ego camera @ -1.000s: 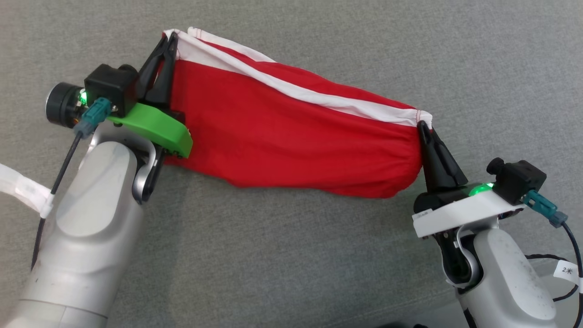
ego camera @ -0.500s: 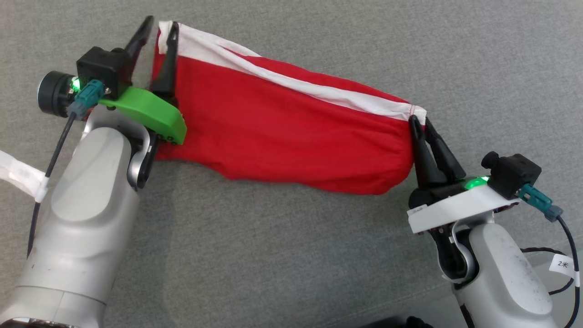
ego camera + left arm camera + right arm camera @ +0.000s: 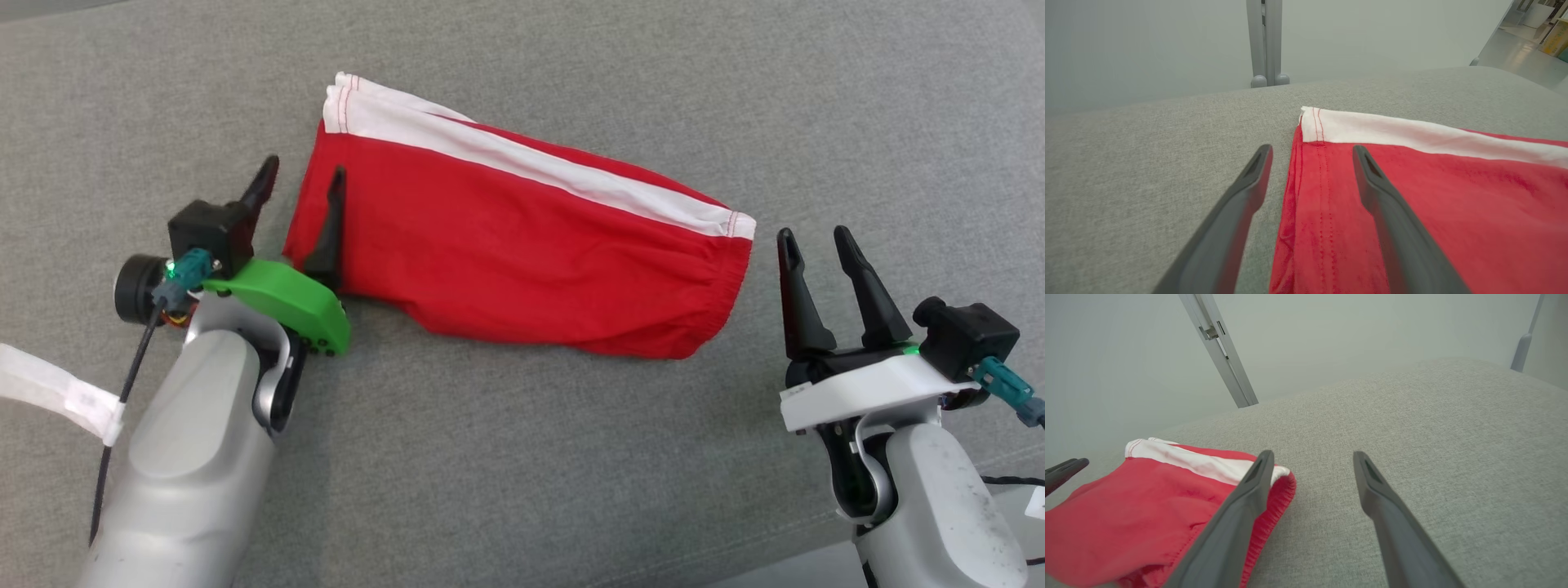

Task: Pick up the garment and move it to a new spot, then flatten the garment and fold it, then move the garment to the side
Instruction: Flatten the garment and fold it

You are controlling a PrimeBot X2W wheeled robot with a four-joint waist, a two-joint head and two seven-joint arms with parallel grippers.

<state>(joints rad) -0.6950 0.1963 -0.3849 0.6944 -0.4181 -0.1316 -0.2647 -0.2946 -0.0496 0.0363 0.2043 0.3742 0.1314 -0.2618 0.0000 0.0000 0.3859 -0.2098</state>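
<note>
We are just letting go: our left hand [image 3: 302, 168] and right hand [image 3: 813, 234] are standing open, empty. The folded red jersey garment with white band [image 3: 522, 245] is lying on the grey fabric counter [image 3: 522, 457] between them, probably ready for moving aside.

- Garment [image 3: 522, 261]: red knit cloth, matt and soft, lightly creased. A white cloth band runs along its far edge, with red stitching at the hems.
- Cushion [image 3: 522, 457] under it: grey woven upholstery, matt, coarse-grained.
- Left gripper [image 3: 303, 168], right gripper [image 3: 813, 234]: fingers of dark plastic, smooth, dull.
- Green bracket [image 3: 286, 302], white plate [image 3: 857, 392]: moulded plastic, satin.
- Left forearm [image 3: 188, 457], right forearm [image 3: 939, 506]: pale grey shells, smooth, faint sheen. The right one has dark specks.
- Post [image 3: 1265, 41] past the cushion's far edge: grey metal, smooth.
</note>
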